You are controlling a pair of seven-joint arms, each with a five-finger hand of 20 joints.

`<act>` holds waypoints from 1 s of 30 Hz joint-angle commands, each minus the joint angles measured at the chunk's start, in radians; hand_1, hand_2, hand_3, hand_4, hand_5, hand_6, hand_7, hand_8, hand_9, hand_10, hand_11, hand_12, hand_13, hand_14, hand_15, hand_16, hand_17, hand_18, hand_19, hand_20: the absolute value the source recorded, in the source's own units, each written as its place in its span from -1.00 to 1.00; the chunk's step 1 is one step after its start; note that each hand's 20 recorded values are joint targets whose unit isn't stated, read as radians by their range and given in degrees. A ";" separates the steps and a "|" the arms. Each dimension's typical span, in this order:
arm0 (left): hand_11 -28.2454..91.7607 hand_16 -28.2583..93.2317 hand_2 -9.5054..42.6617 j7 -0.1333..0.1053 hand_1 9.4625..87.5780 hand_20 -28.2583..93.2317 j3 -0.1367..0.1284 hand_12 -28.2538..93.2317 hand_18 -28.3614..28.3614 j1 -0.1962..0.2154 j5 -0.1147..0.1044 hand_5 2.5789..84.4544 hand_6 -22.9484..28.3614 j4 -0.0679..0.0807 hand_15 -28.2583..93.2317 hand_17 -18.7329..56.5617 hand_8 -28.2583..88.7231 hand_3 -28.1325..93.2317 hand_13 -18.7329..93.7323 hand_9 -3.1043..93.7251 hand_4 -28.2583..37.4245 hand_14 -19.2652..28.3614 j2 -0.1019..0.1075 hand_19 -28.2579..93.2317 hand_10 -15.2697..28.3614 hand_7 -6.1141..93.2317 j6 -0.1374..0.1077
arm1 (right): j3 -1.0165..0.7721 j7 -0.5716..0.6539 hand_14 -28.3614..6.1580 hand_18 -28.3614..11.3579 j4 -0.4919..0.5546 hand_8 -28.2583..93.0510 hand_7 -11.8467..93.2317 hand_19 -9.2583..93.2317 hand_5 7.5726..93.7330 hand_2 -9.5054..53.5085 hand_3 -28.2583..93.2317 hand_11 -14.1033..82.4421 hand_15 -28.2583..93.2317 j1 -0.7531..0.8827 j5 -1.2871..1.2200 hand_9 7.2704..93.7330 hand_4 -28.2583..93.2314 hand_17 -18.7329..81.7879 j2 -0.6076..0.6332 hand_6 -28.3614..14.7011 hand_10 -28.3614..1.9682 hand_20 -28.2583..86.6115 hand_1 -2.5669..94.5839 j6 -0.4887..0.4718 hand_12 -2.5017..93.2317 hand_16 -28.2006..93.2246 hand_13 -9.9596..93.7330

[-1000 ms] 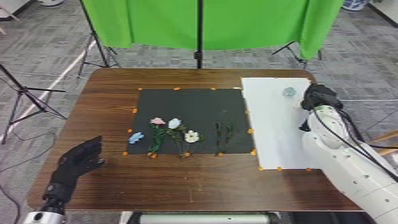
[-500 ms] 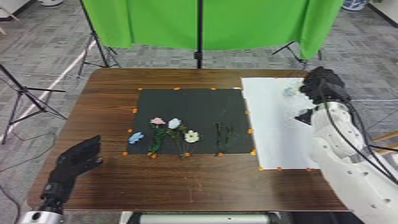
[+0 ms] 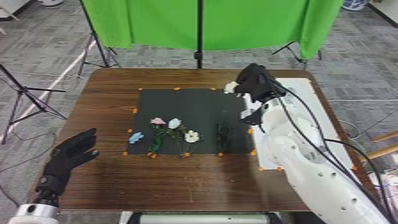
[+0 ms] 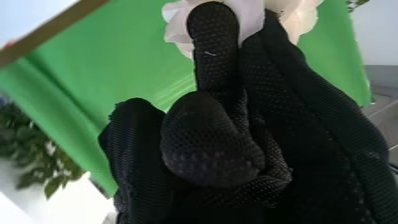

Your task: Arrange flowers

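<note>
A: Which way from the right hand (image 3: 258, 83) to the white bloom (image 3: 231, 88)?

B: Just left of the hand in the head view, at the mat's far right corner; touching. In the wrist view, right up at the fingertips, with petals to both sides of one.

A: State of grip?

B: Pinched between closed fingers and thumb, by the look of both views. Stem direction under the glove: cannot tell.

A: Nearer hand for the move?

B: Right, clearly. Left hand (image 3: 73, 150) well apart, off the near left of the mat (image 3: 182, 105), loosely spread and holding nothing.

A: Axis to match?

B: Judging by the pink flower (image 3: 157, 121), pale rose (image 3: 174, 123) and cream flower (image 3: 192, 136): heads away from the robot, stems toward the near edge. Blue flower (image 3: 136, 137) at the left end of the group. Likely next: bring bloom left and nearer, turn stem toward the robot, then lower.

A: In the way?

B: Dark sprigs (image 3: 223, 136) on the mat's right part, between the hand and the near edge. Risk of snagging with glove or stem; best to pass above. Right arm (image 3: 306, 172) slanting over the white sheet (image 3: 298, 87), well to the right of the laid flowers.
</note>
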State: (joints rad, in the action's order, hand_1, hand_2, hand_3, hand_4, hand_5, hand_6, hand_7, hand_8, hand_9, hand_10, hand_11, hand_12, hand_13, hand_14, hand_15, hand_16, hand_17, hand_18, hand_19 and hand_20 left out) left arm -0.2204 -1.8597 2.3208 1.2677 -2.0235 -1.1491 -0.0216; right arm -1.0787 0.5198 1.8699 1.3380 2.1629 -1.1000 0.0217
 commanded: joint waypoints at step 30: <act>-0.24 -0.48 -1.00 0.027 -0.33 -0.21 0.016 -0.32 0.37 0.034 0.009 -0.11 0.04 -0.008 -0.36 -0.29 -0.63 0.53 -0.11 -0.20 -0.42 0.43 -0.022 -0.49 0.22 -0.63 0.053 | 0.053 -0.011 0.52 -0.31 -0.067 -0.43 -0.35 1.00 0.53 -1.00 0.37 -0.39 0.50 0.074 0.094 0.72 -0.77 0.60 -0.043 0.32 0.15 0.59 0.17 -0.105 -0.25 0.07 0.89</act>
State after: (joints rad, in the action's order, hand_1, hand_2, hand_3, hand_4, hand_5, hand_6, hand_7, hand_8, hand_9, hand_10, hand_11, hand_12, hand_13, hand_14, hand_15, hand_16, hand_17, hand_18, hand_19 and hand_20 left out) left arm -0.2119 -1.8440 2.3368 1.2824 -2.0326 -1.1585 0.0095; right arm -1.0126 0.5139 1.7960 1.3959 2.2477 -1.1566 -0.0640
